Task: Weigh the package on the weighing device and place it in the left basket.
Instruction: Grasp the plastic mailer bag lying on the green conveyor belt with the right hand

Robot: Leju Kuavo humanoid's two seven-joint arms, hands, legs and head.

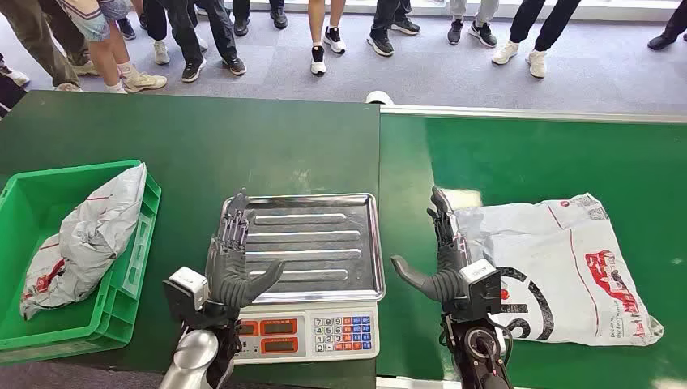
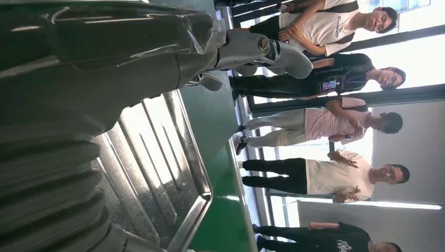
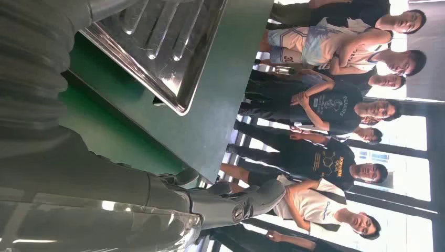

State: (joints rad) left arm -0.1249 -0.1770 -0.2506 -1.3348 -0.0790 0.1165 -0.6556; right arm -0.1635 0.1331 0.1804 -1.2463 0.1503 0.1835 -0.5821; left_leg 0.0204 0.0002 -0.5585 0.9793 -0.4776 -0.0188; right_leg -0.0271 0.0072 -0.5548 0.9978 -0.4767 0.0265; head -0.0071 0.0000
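Steel scale tray [image 1: 312,243] bare — both hands (left [image 1: 231,255], right [image 1: 441,251]) released; package [image 1: 559,267] beside right.

The flat silver metal scale tray [image 1: 312,243] is shiny and has ridges. The white and grey plastic mailing bag [image 1: 559,267] looks smooth and crinkly. The green plastic basket [image 1: 121,284] is glossy.

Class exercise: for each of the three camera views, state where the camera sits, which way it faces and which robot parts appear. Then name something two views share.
Head view: high on the body, looking down at the scale tray, green basket and package; left hand and right hand show.
Left wrist view: behind the left hand, facing across the tray toward onlookers.
Right wrist view: behind the right hand, likewise.
Shared: the tray.
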